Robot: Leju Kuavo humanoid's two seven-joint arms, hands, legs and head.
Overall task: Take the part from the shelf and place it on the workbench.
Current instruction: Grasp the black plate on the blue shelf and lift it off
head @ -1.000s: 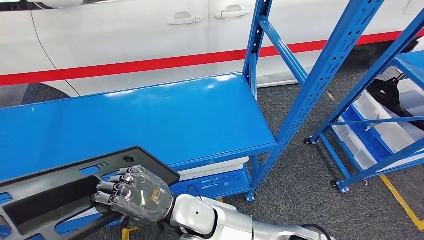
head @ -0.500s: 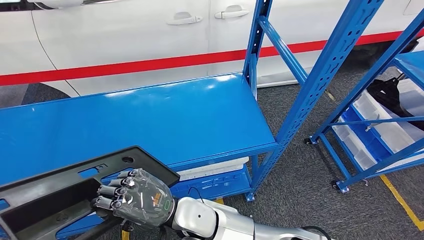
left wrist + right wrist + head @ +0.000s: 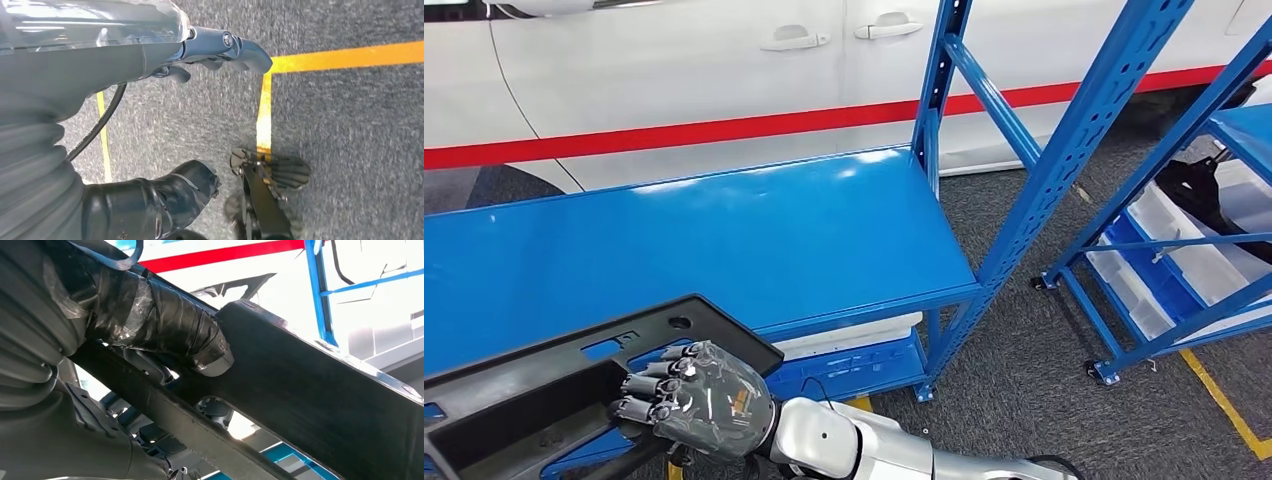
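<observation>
The black plastic part, long and flat with cut-outs, hangs over the front edge of the blue shelf at the lower left of the head view. My right hand grips its near right end, fingers curled over the top face. In the right wrist view the taped thumb presses against the part from below. My left hand hangs over grey carpet, its fingers and thumb apart with nothing between them.
A white car with a red stripe stands behind the shelf. Blue uprights rise at the shelf's right end. A second blue rack with white bins and a dark part stands at the right. Yellow floor tape runs nearby.
My right hand and the black part have stayed at about the same place in the head view. The shelf and racks have stayed in place.
</observation>
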